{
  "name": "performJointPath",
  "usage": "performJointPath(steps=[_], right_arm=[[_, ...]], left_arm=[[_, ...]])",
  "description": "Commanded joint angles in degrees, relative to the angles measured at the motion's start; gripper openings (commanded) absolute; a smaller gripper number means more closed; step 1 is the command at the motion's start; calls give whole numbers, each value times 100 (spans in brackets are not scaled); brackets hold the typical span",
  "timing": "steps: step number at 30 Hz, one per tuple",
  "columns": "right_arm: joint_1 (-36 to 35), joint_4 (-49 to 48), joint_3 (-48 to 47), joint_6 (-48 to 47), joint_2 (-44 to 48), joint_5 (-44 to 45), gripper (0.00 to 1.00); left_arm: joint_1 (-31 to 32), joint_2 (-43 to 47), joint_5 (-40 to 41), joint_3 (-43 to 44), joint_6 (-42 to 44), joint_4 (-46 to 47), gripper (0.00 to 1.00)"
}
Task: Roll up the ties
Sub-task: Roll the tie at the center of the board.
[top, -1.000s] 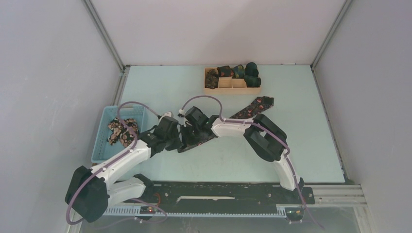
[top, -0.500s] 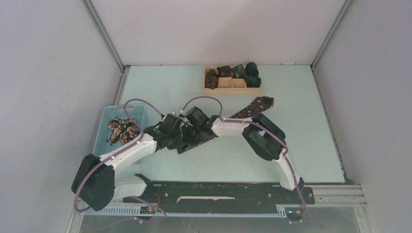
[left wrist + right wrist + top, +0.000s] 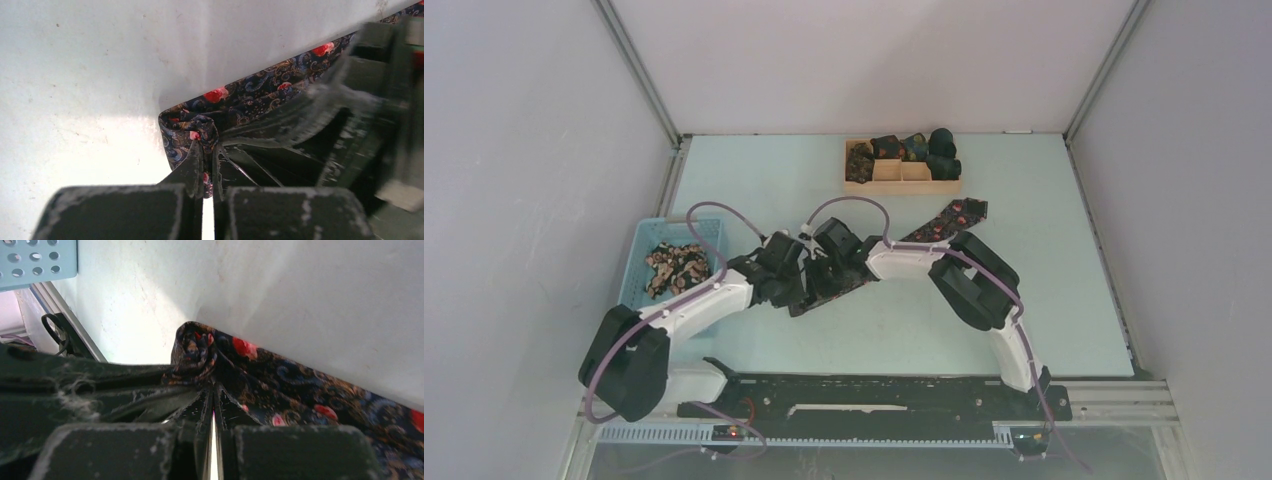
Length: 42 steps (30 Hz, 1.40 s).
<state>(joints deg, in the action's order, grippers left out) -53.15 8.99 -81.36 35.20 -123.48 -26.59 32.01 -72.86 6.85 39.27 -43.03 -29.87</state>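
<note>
One dark floral tie (image 3: 945,219) lies slantwise on the table from the back right toward the middle. Its near end is curled into a small roll (image 3: 193,351), which also shows in the left wrist view (image 3: 196,126). My left gripper (image 3: 205,146) is shut on the fabric at this roll from the left. My right gripper (image 3: 214,386) is shut on the same roll from the other side. In the top view the left gripper (image 3: 801,283) and right gripper (image 3: 817,276) meet tip to tip, hiding the roll.
A wooden divided tray (image 3: 902,187) at the back holds several rolled ties (image 3: 939,152). A light-blue basket (image 3: 636,298) at the left holds loose ties (image 3: 675,267). The basket's corner (image 3: 37,259) shows in the right wrist view.
My left arm has shifted slightly, its gripper staying against the right one at the tie's end. The right gripper has shifted slightly right.
</note>
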Motion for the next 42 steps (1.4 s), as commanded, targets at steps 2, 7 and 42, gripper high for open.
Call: performJointPath(steps=[2, 7, 42], right_arm=[[146, 113, 253, -287, 781, 257, 5], [220, 127, 676, -327, 1135, 374, 6], [183, -163, 974, -14, 1517, 277, 24]], left_arm=[[-6, -178, -50, 174, 43, 178, 0], [-2, -363, -109, 150, -36, 405, 3], [-2, 1089, 32, -736, -345, 1257, 69]])
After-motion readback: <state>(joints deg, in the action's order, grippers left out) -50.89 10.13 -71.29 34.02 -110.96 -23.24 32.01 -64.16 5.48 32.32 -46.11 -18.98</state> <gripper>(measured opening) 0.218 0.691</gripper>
